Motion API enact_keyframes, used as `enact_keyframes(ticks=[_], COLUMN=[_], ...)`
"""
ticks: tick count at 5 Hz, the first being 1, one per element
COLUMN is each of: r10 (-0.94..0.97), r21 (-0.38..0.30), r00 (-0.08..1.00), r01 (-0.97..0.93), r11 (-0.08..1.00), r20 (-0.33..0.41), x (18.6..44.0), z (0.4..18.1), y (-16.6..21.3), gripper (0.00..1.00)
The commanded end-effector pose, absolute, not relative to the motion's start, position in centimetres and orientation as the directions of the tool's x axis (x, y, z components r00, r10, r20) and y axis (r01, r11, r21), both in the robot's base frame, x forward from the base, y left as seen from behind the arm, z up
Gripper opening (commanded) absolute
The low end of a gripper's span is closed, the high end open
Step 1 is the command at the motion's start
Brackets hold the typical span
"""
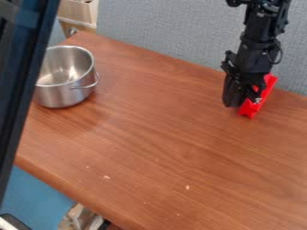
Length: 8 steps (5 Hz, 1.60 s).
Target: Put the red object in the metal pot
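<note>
The red object (260, 96) lies on the wooden table (144, 126) near its far right edge. My gripper (241, 97) points straight down onto the block's left side, and its black fingers (235, 90) have come together just left of it. The block still rests on the table, with part of it hidden behind the fingers. The metal pot (66, 88) stands upright at the far left of the table, well away from the gripper, with its left side cut off by a dark strip.
A dark blue-black strip (18, 117) in the foreground slants across the left edge of the view. A grey-blue wall runs behind the table. A beige object (78, 11) sits beyond the table's far left corner. The table's front edge runs diagonally at lower left.
</note>
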<state>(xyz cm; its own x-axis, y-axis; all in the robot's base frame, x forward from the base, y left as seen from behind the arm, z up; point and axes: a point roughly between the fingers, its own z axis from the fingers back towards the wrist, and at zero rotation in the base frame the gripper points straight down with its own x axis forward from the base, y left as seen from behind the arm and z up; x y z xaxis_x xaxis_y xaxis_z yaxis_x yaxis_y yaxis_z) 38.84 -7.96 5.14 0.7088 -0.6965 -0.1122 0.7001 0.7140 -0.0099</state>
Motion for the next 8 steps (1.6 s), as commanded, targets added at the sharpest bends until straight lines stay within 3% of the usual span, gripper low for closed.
enact_keyframes(ticks=[1, 4, 5, 8], r10=[-0.668, -0.545, -0.546, -0.563], r21=[0.056, 0.136, 0.130, 0.102], r00=[0.744, 0.836, 0.836, 0.825], r01=[0.668, 0.534, 0.536, 0.557], r11=[0.742, 0.834, 0.834, 0.824], r20=[-0.022, 0.060, 0.058, 0.050], x=[39.8, 39.2, 39.2, 39.6], z=[9.6, 16.5, 15.8, 13.0], y=[-7.6, -4.0, -4.3, -6.2], gripper=[0.00, 0.00, 1.00, 1.00])
